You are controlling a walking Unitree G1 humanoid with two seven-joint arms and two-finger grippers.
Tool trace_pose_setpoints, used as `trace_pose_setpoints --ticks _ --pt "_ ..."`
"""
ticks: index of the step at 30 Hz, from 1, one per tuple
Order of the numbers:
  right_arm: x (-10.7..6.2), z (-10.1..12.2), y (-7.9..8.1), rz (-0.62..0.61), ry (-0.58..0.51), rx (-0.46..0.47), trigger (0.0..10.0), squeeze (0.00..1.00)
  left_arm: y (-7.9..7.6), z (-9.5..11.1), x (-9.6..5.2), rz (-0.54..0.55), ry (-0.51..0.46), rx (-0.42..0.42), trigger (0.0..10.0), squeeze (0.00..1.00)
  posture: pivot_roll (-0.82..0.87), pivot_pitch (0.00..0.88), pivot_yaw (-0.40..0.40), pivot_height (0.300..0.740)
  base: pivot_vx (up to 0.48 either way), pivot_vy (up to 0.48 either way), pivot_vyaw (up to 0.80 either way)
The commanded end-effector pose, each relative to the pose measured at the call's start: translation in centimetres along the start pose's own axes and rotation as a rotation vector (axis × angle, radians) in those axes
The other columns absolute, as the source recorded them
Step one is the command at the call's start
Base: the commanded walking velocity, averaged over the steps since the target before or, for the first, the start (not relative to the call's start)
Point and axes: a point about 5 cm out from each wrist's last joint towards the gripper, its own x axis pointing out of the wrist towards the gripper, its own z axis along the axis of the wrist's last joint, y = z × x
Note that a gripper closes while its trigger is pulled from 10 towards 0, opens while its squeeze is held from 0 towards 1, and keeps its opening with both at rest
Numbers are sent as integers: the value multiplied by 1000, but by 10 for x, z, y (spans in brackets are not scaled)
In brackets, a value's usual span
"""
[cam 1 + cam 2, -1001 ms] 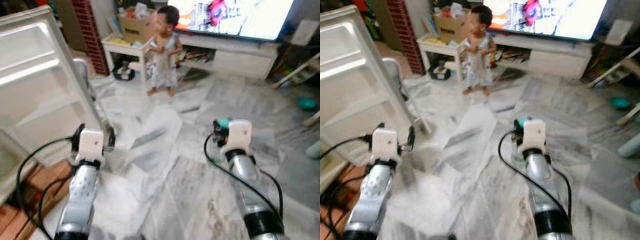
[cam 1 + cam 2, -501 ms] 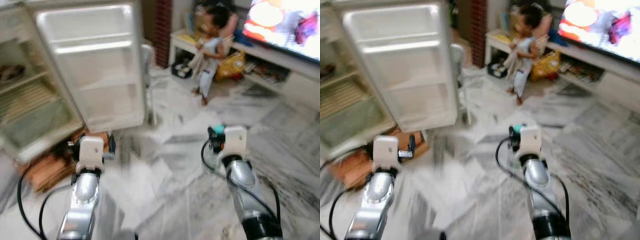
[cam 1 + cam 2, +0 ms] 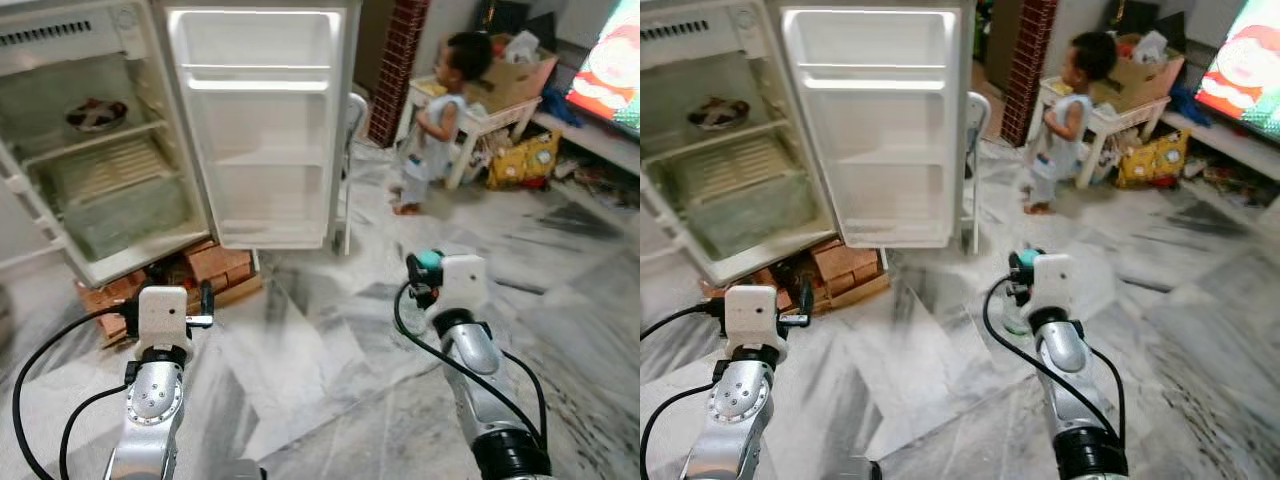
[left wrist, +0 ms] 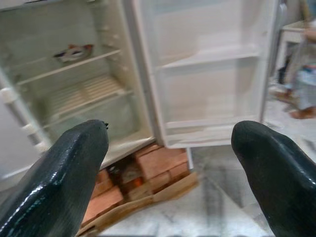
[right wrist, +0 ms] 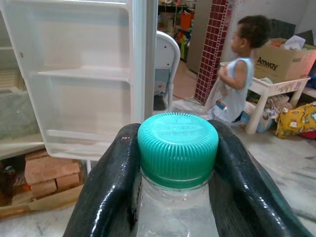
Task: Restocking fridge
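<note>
A small white fridge (image 3: 90, 150) stands open at the left, raised on bricks. Its door (image 3: 265, 130) is swung wide and the door shelves are bare. A dish (image 3: 97, 113) rests on the upper wire shelf inside. My right gripper (image 5: 177, 134) is shut on a clear water bottle with a teal cap (image 5: 177, 143), held upright, right of the fridge door. The bottle's cap (image 3: 1025, 258) peeks out ahead of the right wrist. My left gripper (image 4: 170, 133) is open with nothing between its fingers and points toward the fridge's lower compartment.
A child (image 3: 430, 130) stands on the marble floor right of the fridge door. A white chair (image 3: 352, 120) sits just behind the door. Bricks and a board (image 3: 215, 265) lie under the fridge. A low white table with a cardboard box (image 3: 500, 95) and a TV (image 3: 610, 80) are at the right.
The camera has swung left, bringing the whole open fridge into view and shifting the child and TV rightward. Both arms keep the same pose, with the bottle still held.
</note>
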Motion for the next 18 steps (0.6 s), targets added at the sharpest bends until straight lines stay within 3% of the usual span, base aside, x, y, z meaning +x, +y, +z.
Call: trace_pose_setpoints --ticks 1,6,11,18 --pt "4 8 0 17 -47 -4 10000 0 0 1 1 -3 0 -6 10000 0 97 0 -54 740 0 0 506" --pt "4 6 3 25 -42 8 10000 0 -1 2 3 -9 -5 -11 10000 0 101 0 -56 740 241 0 484" --pt "4 6 5 38 -41 14 10000 0 -1 3 3 -8 -9 -14 10000 0 99 0 -59 740 277 0 0" --pt "6 8 4 50 -53 23 10000 0 -1 3 4 -6 -12 -13 10000 0 94 0 -57 740 312 281 0"
